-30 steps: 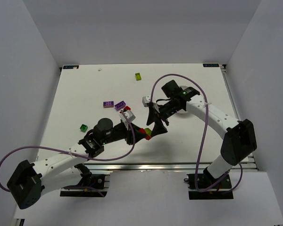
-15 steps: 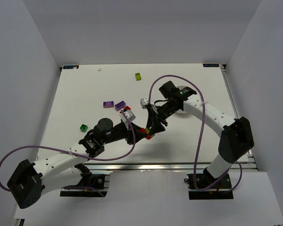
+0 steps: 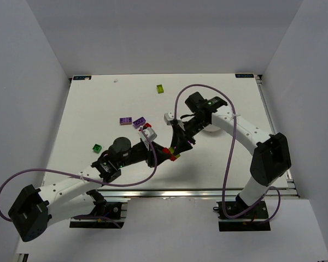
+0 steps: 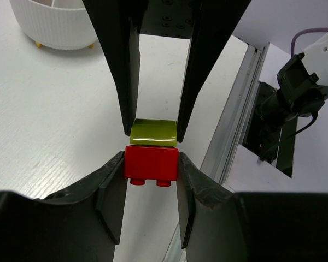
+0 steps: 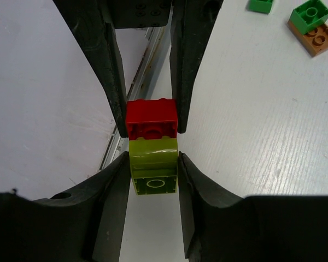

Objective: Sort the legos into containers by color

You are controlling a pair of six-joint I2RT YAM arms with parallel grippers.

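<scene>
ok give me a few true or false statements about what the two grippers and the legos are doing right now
1. The left gripper grips the red brick. True.
2. The red brick and the yellow-green brick are apart. False: they sit pressed against each other between the two grippers.
3. The right gripper holds the yellow-green brick. True.
4. The purple bricks lie in the white bowl. False: they lie on the table, left of the grippers.
</scene>
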